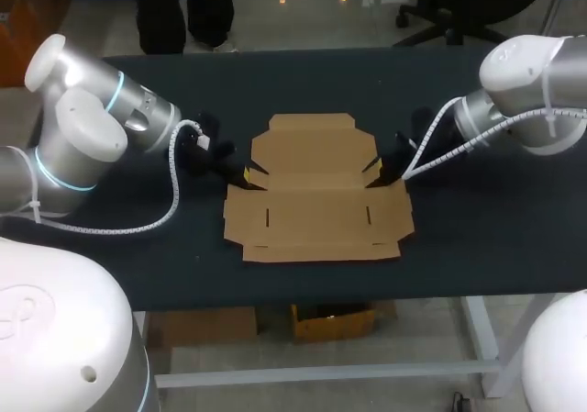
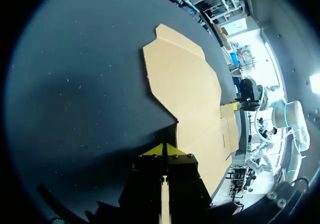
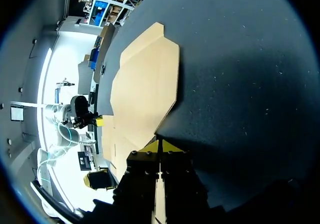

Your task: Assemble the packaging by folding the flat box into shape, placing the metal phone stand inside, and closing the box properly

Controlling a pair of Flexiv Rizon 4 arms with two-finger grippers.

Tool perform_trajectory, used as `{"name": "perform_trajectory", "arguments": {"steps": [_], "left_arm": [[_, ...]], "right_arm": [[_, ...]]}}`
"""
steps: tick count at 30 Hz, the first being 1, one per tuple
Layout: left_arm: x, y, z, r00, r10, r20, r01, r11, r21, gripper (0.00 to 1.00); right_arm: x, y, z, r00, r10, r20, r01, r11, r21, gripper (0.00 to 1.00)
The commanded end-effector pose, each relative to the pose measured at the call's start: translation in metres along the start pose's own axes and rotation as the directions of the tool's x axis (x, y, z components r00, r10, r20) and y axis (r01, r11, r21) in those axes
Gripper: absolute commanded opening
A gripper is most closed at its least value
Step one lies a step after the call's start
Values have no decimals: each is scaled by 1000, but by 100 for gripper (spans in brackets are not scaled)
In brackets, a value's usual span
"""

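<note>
Looking at the left gripper [image 1: 246, 173] first: how do its fingers stand?

Pressed together, with only a thin seam between the yellow tips. In the left wrist view the left gripper [image 2: 165, 146] has its tips right at the near edge of the box [image 2: 185, 89], where a notch cuts into the cardboard. I cannot tell whether any cardboard is caught in the seam.

And the right gripper [image 1: 373, 166]?

Much the same. In its own wrist view the right gripper [image 3: 160, 144] has both tips closed to a point, touching the edge of the box [image 3: 145, 89] at the notch on that side.

How are the arms posed?

The left arm [image 1: 92, 128] comes in from the left edge of the frame, bends at a thick elbow and slopes down and rightward toward the centre. The right arm [image 1: 523, 91] enters from the upper right and slopes down and leftward. A white coiled cable [image 1: 174, 201] hangs in a loop under the left one. The two grippers face each other across the cardboard; each wrist view shows the other gripper at the far side of the sheet.

Where is the box [image 1: 316, 206]?

Flat and unfolded on the dark table [image 1: 477, 238], in the middle of the frame. Its narrower flap points to the top of the frame and its wider panel, with two slits, lies toward the bottom.
</note>
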State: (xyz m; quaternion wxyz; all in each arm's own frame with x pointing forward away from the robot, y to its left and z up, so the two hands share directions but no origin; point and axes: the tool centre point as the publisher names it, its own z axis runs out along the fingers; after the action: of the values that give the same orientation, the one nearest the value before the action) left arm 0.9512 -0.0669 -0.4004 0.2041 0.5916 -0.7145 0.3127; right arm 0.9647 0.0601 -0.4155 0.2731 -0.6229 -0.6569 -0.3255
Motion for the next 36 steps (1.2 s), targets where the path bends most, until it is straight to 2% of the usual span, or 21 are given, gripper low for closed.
{"name": "perform_trajectory", "arguments": {"steps": [1, 13, 25, 29, 36], "left_arm": [[8, 0, -3, 1000, 23, 1, -23, 1000, 4, 0], [8, -2, 8, 996, -4, 91, 5, 1000, -12, 0], [14, 2, 10, 989, 6, 151, -5, 1000, -7, 0], [16, 3, 10, 986, 13, 167, -13, 1000, -3, 0], [18, 2, 14, 969, -3, 246, -1, 1000, 19, 0]], "right_arm": [[1, 1, 0, 1000, -2, 2, 2, 1000, 2, 0], [5, 0, -1, 999, 10, 31, -10, 1000, -5, 0], [16, -6, 0, 988, 41, 152, -36, 999, -31, 0], [17, -7, 1, 985, 42, 169, -37, 999, -34, 0], [18, -7, 1, 980, 49, 191, -41, 998, -42, 0]]}}
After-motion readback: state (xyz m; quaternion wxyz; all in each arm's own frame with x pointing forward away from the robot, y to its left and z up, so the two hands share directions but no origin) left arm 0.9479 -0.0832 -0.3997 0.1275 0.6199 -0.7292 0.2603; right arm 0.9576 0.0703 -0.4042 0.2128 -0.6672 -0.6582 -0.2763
